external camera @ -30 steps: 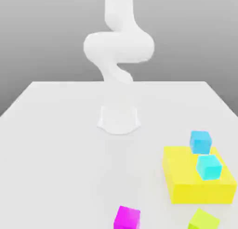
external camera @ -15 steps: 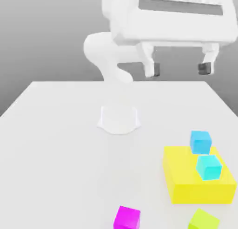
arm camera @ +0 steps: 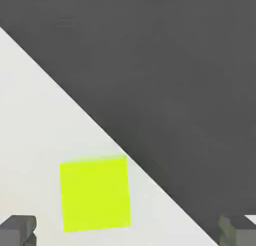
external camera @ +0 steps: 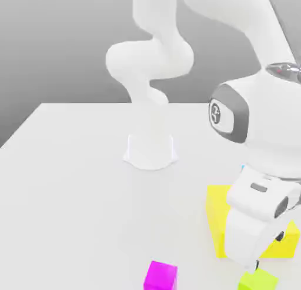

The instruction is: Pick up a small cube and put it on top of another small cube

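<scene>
The small lime yellow-green cube (external camera: 259,280) rests on the white table at the front of the exterior view's right, close to the table's edge. My gripper (external camera: 257,265) has come down right above it, the white hand leaning over the cube. In the hand view the lime cube (arm camera: 95,194) lies flat on the table between the two dark fingertips (arm camera: 18,229), nearer to one of them. The gripper (arm camera: 127,232) is open wide and holds nothing. The arm hides the two cyan cubes in the exterior view.
A large yellow block (external camera: 216,217) stands just behind the lime cube, partly covered by the hand. A magenta cube (external camera: 160,276) sits at the front middle. The table edge (arm camera: 150,177) runs close past the lime cube. The robot base (external camera: 150,150) stands at the back.
The hand has dropped from high above the table down to the lime cube at the front right. The arm now covers the cyan cubes. No cube has moved.
</scene>
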You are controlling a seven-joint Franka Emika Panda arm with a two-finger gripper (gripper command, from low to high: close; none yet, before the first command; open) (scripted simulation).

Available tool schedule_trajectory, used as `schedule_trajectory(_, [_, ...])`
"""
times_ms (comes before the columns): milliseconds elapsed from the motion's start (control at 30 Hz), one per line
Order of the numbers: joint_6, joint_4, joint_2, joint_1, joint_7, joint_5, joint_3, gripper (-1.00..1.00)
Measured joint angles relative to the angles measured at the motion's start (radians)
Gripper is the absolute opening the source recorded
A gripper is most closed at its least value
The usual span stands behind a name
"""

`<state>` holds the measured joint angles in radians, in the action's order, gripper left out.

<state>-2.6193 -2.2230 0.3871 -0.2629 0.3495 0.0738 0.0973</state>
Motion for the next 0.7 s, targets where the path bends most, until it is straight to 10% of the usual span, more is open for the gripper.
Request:
schedule_trajectory(100, [-0.078,0.02,0.109,-0.014,0.007,0.02,-0.013,0.0])
schedule_trajectory(133, [-0.101,0.026,0.139,-0.018,0.01,0.024,-0.018,-1.0])
schedule_trajectory(700, [0.047,-0.113,-0.149,0.114,-0.071,-0.039,-0.083,-1.0])
